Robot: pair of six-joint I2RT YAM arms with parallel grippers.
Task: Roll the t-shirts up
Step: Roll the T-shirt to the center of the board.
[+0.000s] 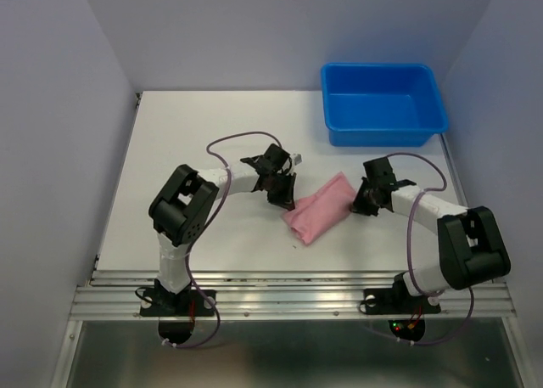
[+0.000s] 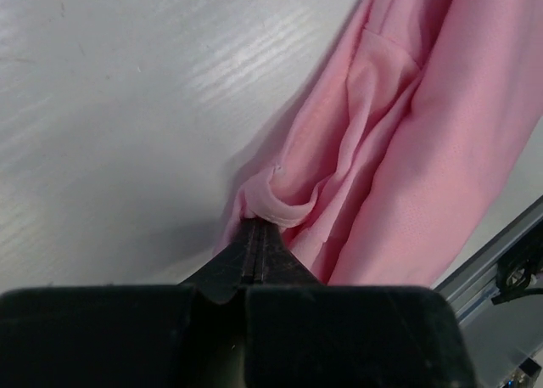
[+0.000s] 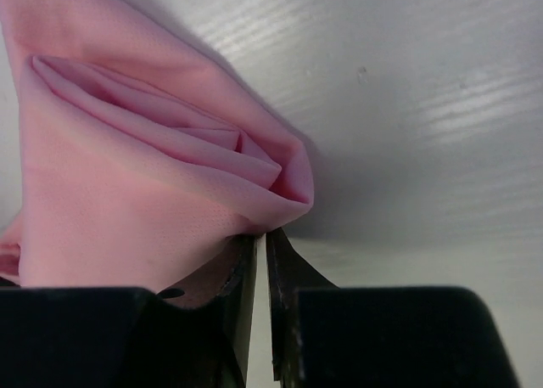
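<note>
Just then the pink t-shirt (image 1: 318, 210) lay bunched into a thick fold near the middle of the table (image 1: 195, 125), with the blue tub (image 1: 382, 137) off at its 1 o'clock. The left claw (image 1: 282, 191) pinched its 10 o'clock edge, jaws pressed tight together on the cloth; the right claw (image 1: 360, 203) nipped a fold at its 3 o'clock end.

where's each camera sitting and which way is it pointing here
top external: above, behind the robot, looking down at table, blue tub, t-shirt, left gripper, right gripper.
left wrist: rides that wrist, faces along left gripper onto t-shirt folds.
right wrist: same, along right gripper onto t-shirt's opposite end.
shared: t-shirt and table in all three.
</note>
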